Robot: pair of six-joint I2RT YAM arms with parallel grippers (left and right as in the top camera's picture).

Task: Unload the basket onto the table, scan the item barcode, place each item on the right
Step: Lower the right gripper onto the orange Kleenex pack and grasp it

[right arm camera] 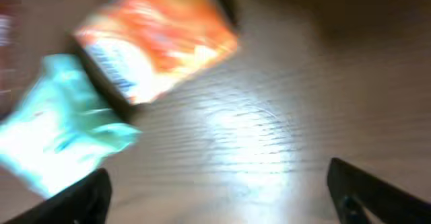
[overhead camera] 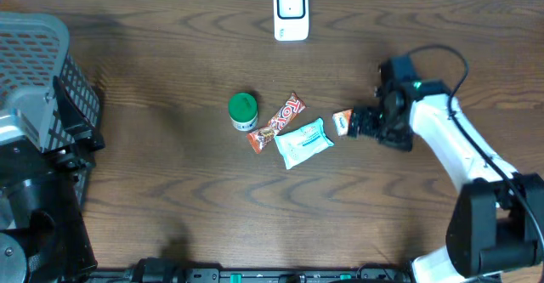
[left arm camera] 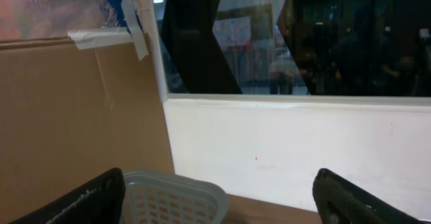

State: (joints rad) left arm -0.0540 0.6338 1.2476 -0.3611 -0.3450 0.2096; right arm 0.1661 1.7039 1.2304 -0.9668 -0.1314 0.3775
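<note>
The step in hand looks like the pick-up of the small orange box (overhead camera: 342,121), which lies loose on the table (overhead camera: 170,189), nearer the robot than the scanner (overhead camera: 290,12) and a little to the scanner's right. The right gripper (overhead camera: 357,123) sits just beside the box with its fingers (right arm camera: 377,196) spread wide and nothing between them. In the blurred right wrist view the box rests flat on the wood ahead of the fingers, not in them. Whether its barcode has already been read I cannot tell. If not, the next move calls for easing forward, closing on the box's sides, lifting it and turning its printed face toward the scanner. A teal packet (overhead camera: 303,143) lies right next to the box on the side away from the gripper, with a candy bar (overhead camera: 276,121) and a green-lidded jar (overhead camera: 242,109) beyond it, so there is little room that way. The wood between the box and the scanner is bare, an easy lane for the carry. The left gripper (left arm camera: 219,187) hangs wide apart and empty over the basket (overhead camera: 38,58), far to the scanner's left by the table edge.
</note>
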